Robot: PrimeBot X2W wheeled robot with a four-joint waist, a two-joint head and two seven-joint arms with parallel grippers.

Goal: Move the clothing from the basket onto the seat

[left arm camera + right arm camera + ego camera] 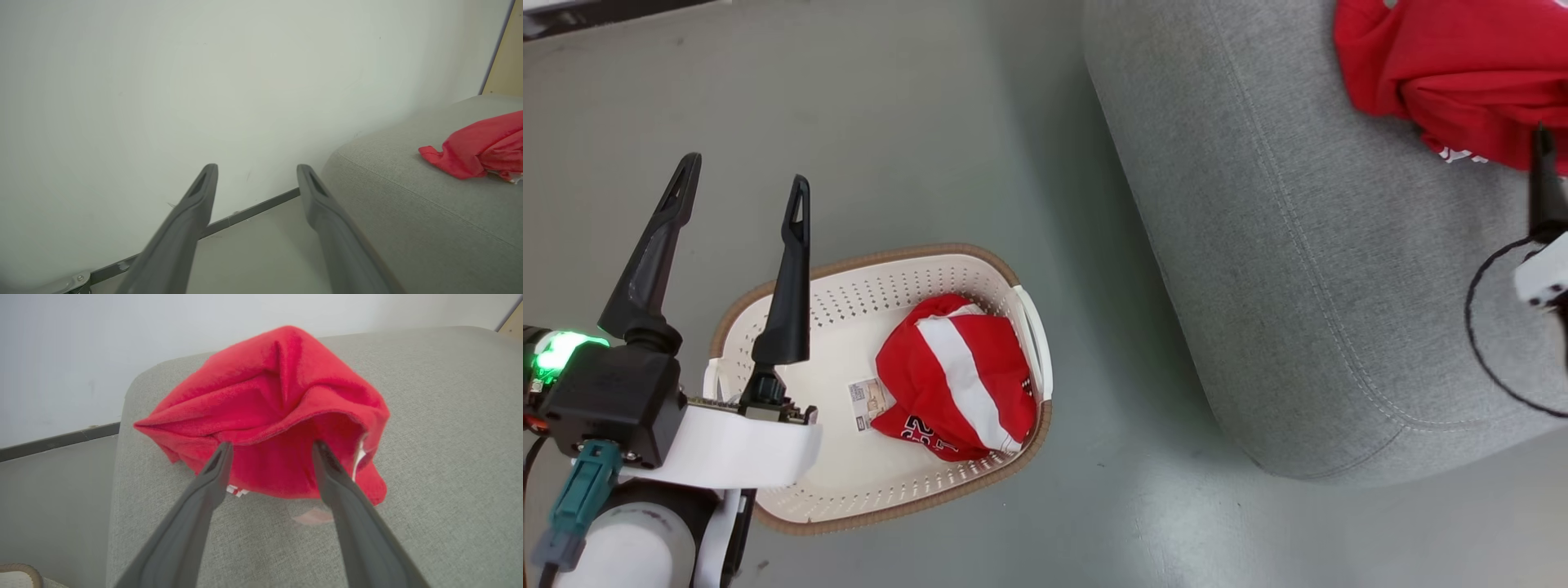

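The right gripper [272, 447] has its jaws apart and empty; one red garment [269, 392] lies on the seat [449, 416] just past their tips; the left gripper [745, 171] has its jaws apart too; the striped garment [956, 384] sits in the basket [866, 260], below and right of them; soft, light, likely limp; pinch a raised fold.

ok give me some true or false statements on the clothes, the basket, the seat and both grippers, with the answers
1. The striped red garment lies in the basket. True.
2. The seat has no clothing on it. False: the second red garment lies on it.
3. The right gripper is clamped shut. False: its fingers stand apart at that garment's edge.
4. The left gripper is open and holds nothing. True.
5. The basket stands on the seat. False: it stands on the floor beside it.
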